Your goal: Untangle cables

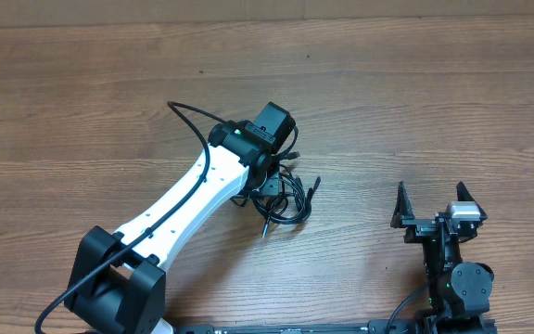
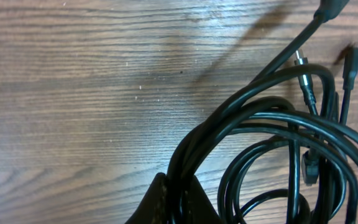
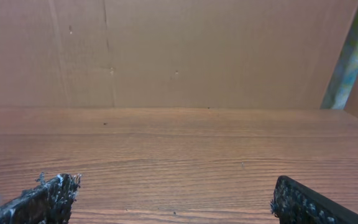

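A tangle of thin black cables (image 1: 290, 199) hangs from my left gripper over the wooden table near the middle. In the left wrist view the cables (image 2: 278, 149) form overlapping loops with small plug ends at the upper right. My left gripper (image 1: 269, 184) is raised, holding the tangle above the table; its fingers (image 2: 182, 202) are shut on a bunch of cable strands. My right gripper (image 1: 432, 209) is open and empty at the front right, well apart from the cables; its two fingertips (image 3: 173, 199) show only bare table between them.
The wooden table (image 1: 415, 93) stretches all round. A brown cardboard wall (image 3: 179, 50) stands behind the table's far edge. The left arm's own thick black cable (image 1: 188, 116) arcs over the table to the left of the tangle.
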`<state>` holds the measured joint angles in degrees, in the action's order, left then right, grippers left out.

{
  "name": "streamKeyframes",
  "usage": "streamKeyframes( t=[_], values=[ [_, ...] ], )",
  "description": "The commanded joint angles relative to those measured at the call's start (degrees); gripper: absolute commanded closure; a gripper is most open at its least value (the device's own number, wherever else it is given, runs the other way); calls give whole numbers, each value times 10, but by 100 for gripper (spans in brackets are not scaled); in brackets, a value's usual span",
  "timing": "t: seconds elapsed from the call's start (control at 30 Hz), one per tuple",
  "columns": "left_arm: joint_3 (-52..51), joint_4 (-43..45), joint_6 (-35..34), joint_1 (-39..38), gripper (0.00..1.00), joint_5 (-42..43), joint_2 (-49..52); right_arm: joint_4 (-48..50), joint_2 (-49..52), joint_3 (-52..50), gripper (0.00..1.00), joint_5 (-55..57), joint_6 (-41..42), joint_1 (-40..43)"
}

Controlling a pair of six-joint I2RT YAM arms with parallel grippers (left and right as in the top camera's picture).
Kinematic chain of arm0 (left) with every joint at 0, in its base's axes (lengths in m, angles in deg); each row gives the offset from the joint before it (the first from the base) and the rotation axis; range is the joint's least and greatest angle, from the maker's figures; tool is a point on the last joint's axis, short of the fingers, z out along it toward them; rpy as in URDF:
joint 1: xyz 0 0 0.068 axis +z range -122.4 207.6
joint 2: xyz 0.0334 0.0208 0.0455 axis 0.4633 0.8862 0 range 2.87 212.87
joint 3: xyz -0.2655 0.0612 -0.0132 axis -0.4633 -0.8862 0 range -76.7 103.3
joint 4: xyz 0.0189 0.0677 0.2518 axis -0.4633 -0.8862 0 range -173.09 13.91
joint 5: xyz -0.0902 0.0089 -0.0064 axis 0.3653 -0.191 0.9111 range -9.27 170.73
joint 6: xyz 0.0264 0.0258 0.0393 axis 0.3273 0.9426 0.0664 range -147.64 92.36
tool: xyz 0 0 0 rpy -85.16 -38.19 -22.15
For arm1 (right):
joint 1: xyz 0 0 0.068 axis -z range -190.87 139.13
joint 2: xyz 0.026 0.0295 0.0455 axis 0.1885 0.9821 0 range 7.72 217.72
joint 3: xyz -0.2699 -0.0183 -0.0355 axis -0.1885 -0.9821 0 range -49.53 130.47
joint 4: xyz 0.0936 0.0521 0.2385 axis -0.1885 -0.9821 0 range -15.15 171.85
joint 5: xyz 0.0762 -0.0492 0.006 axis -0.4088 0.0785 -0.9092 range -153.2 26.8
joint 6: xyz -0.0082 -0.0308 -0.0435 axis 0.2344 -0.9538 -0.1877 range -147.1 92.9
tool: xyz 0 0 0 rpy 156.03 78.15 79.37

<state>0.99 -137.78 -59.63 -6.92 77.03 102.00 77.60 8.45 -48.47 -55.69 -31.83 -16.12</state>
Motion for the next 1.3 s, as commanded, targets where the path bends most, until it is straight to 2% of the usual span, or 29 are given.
streamKeyframes(
  t=[0.0, 0.17, 0.6, 0.73, 1.03, 1.27],
  values=[
    [16, 0, 146, 0, 96, 8, -8, 2, -5, -6, 0, 4, -3, -1],
    [16, -2, 242, 0, 96, 8, -8, 2, -5, -6, 0, 4, -3, -1],
    [16, 9, 345, 0, 96, 17, -8, 8, -5, -6, 0, -29, 7, -1],
    [16, 24, 360, 0, 96, 49, -8, 49, -5, -6, 0, -188, 120, -1],
    [16, 63, 363, 0, 96, 89, -8, 24, -5, 10, 0, -456, 435, -1],
    [16, 68, 396, 0, 96, 158, -8, 8, -3, 95, 0, -548, 452, -1]
  ],
)
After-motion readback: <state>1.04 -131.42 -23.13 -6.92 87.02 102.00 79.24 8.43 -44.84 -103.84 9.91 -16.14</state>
